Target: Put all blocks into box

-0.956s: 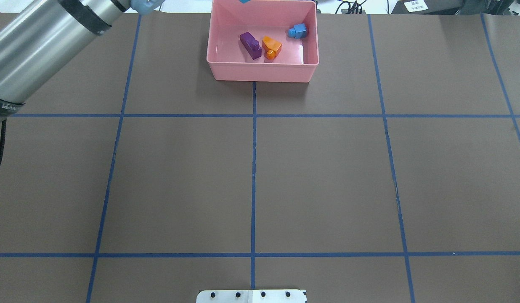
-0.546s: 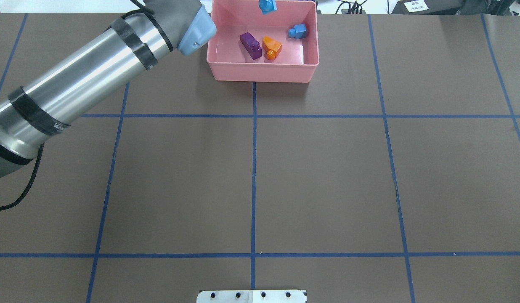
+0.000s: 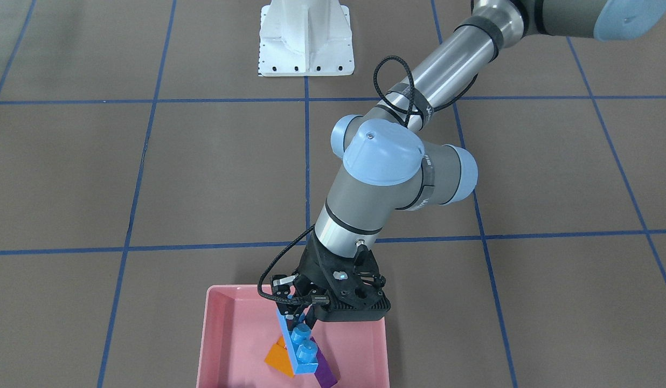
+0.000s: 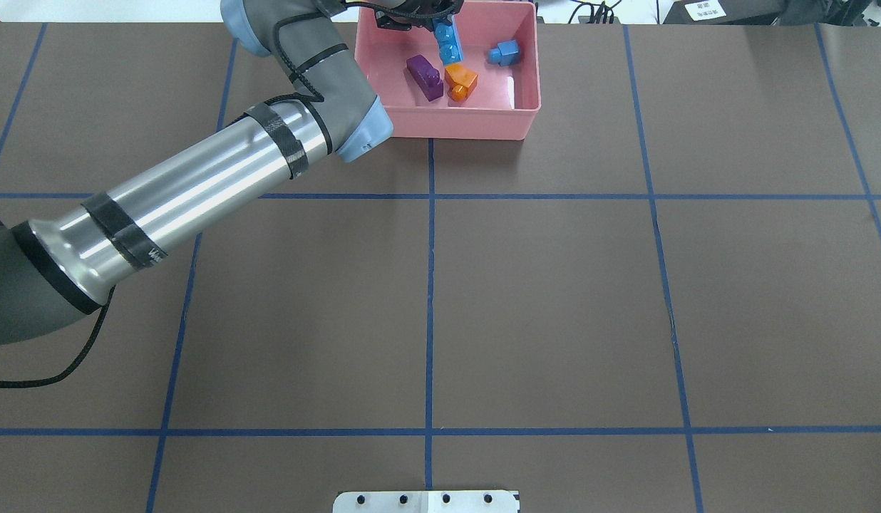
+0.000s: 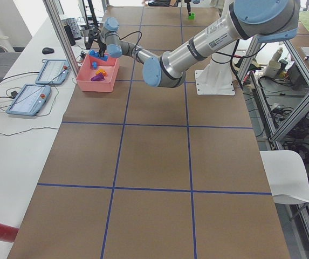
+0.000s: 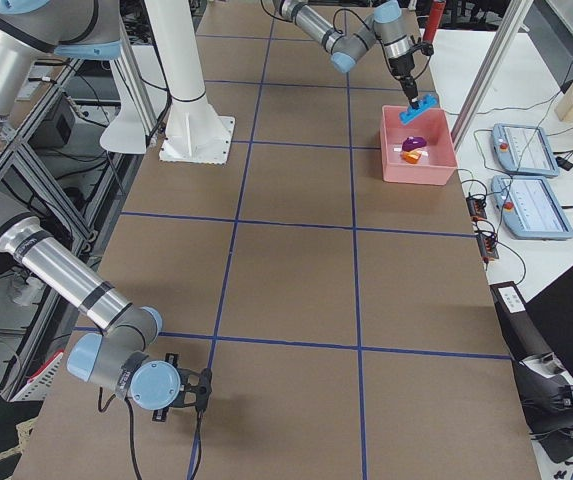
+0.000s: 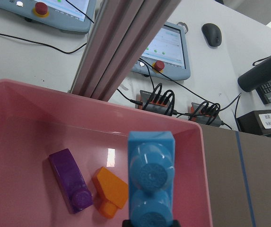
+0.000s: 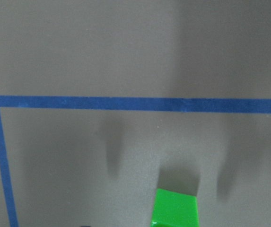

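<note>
Table (image 4: 554,285), left tool (image 3: 302,322) gripping blue brick (image 3: 304,350), lower

The left gripper (image 3: 298,319) is positioned over the pink box (image 3: 230,334), jaws closed on the upper end of the long blue block (image 3: 303,350), which is held tilted with its studs facing the camera. An orange block (image 3: 278,360) and a purple block (image 3: 326,374) are noted beneath it in the box, partly covered. Contact between them cannot be determined.

Silver-and-grey left arm (image 4: 198,185) stretched far forward, wrist bent steeply downward, black two-finger left gripper (image 3: 303,323) clamped on a long blue studded plastic brick (image 3: 302,350), right arm (image 6: 56,265) folded low, right gripper (image 6: 198,392) held low, grip unclear.
</note>
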{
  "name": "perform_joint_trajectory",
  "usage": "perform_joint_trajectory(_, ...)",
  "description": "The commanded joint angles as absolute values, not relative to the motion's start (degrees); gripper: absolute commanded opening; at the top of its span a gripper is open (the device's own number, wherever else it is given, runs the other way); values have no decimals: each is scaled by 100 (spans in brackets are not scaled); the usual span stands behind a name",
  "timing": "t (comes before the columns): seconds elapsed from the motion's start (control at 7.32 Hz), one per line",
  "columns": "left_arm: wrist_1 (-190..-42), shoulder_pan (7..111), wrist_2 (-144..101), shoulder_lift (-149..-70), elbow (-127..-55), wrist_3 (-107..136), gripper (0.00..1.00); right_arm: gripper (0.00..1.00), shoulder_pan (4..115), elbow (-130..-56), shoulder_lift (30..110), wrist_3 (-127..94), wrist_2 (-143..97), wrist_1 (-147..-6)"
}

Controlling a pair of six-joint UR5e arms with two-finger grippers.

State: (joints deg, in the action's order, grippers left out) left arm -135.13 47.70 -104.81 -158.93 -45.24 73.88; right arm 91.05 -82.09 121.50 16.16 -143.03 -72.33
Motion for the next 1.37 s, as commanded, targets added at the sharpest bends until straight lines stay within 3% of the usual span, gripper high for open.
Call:
perform_joint_trajectory(0.0,-13553,4720,-10196,-16022,-4184,7392,54,61,9097,-8209,12146,1426,-14300,-7233)
perform_joint_trajectory(0.14,-13553,4711,-10143,-16049,-4184,7392,91,21,9105,-8209,12112,1015,-14300,-7225)
perform_joint_trajectory(0.27,-13553,4711,-10134,-16075,-4184,7392,99,0,9097,-8209,12085,985,-14291,-7242)
perform_joint_trajectory(0.55,-13544,4720,-10160,-16136,-4262,7392,100,0,9088,-8322,12059,1020,-14291,-7216)
perform_joint_trajectory(0.96,-13526,4737,-10178,-16154,-4429,7427,100,0,9097,-9111,12111,915,-14274,-7460)
perform_joint_trajectory(1.23,-13029,4825,-10614,-16093,-4936,7383,100,0,9114,-10452,11832,870,-14160,-8912)
